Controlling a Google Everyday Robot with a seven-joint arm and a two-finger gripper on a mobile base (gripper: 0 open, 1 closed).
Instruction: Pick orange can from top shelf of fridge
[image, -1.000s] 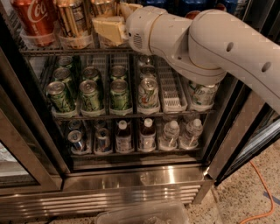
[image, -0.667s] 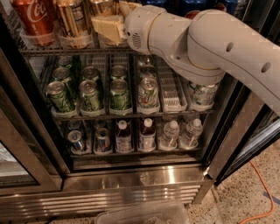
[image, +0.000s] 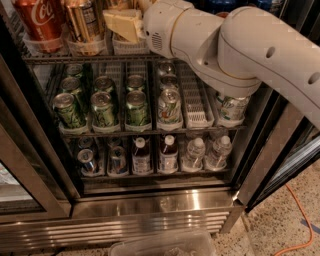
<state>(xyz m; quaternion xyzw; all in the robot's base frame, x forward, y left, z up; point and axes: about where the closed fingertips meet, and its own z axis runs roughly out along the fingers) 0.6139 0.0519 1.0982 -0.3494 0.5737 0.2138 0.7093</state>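
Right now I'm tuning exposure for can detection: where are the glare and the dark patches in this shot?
Camera view: warm light overall; the fridge shows glare along its steel base, and the red can carries highlights; the bottom shelf sits in dim shadow; the pale arm is brightest; the claw, at the top shelf beside the gold can, is evenly lit.

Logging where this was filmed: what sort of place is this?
Likely a shop or canteen: a steel drinks fridge, racks of green cans, speckled floor. The gripper is at the top shelf.

Shop — drinks fridge (image: 150, 202) — tool (image: 120, 22) at top shelf (image: 75, 59)
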